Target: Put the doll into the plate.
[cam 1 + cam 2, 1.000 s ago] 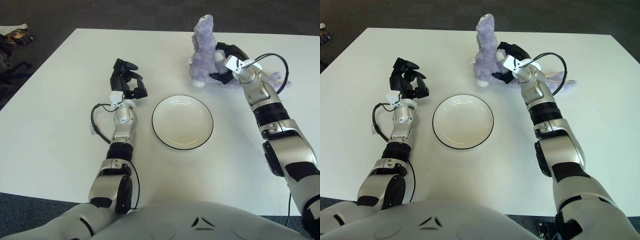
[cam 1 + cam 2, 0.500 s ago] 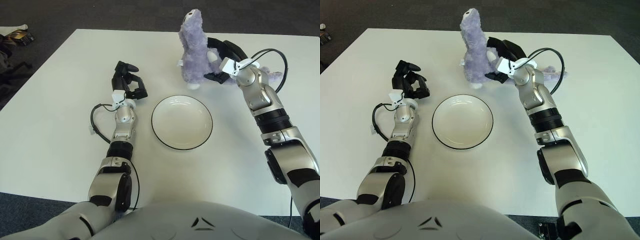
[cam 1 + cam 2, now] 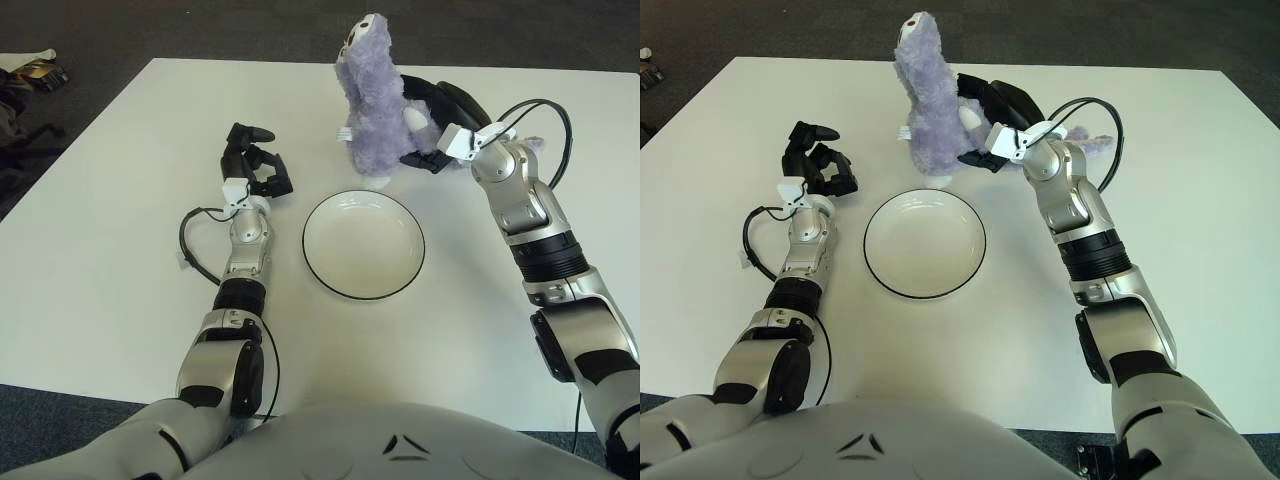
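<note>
A fluffy purple doll [image 3: 372,95] hangs upright just behind the far rim of the white plate [image 3: 363,243], its feet a little above the table. My right hand [image 3: 432,125] is shut on the doll's back and side, fingers wrapped around its body. The plate with its dark rim lies empty in the middle of the table. My left hand [image 3: 253,165] shows to the left of the plate, fingers curled, holding nothing.
The white table [image 3: 120,200] stretches wide around the plate. A purple fluffy piece [image 3: 535,147] shows behind my right forearm. Dark floor lies beyond the far edge, with some clutter [image 3: 30,72] at the far left.
My right hand has carried the doll to the left and toward the plate, lifting it slightly. The left hand has stayed where it was.
</note>
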Controlling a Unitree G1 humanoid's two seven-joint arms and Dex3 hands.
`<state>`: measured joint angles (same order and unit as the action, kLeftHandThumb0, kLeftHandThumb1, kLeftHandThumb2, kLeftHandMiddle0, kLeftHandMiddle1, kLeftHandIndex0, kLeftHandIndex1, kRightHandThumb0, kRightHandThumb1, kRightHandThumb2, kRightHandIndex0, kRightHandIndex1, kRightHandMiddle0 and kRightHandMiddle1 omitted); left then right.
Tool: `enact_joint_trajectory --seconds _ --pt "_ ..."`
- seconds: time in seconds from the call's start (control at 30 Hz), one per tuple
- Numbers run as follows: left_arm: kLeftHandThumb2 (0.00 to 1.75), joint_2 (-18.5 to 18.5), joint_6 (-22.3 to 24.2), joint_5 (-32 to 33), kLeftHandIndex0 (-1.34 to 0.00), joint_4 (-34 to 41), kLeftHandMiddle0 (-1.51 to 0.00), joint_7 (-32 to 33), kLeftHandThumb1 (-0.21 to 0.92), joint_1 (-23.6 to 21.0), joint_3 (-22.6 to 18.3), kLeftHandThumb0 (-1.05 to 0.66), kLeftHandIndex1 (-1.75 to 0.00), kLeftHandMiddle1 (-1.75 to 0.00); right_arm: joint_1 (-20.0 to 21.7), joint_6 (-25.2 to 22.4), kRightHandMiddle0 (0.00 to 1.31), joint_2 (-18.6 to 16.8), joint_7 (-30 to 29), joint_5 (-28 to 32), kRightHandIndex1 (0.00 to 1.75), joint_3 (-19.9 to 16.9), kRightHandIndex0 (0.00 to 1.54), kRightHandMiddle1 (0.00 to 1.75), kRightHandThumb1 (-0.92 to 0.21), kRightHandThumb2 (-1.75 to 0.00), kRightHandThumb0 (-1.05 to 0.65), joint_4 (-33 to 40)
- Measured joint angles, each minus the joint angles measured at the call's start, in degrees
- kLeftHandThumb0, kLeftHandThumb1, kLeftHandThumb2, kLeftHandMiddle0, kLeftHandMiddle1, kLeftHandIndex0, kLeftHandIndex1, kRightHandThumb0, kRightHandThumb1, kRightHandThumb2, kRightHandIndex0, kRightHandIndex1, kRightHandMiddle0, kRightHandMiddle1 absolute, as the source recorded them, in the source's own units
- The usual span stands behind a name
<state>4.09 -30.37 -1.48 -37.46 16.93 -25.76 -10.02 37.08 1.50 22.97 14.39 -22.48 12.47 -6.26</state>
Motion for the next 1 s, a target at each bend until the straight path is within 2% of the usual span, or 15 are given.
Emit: enact_joint_trajectory --seconds 0.4,1.0 --pt "1.49 -0.18 0.03 -0.02 -0.6 -0.73 -0.61 0.0 0.17 -0.36 0.04 -0.01 -1.75 -1.75 -2.95 -4.48 1.03 -3.79 4.08 5.59 1.75 -0.54 0.74 1.75 -0.15 -1.51 0.53 10.57" --pt "1.53 -0.75 0.59 -0.15 -0.62 -0.82 -0.63 -0.03 0.14 -0.41 0.95 -0.01 -1.75 -1.75 -8.47 -4.22 1.07 -6.22 4.94 7.05 1.75 0.74 0.77 1.75 -0.12 -1.55 0.55 17.48"
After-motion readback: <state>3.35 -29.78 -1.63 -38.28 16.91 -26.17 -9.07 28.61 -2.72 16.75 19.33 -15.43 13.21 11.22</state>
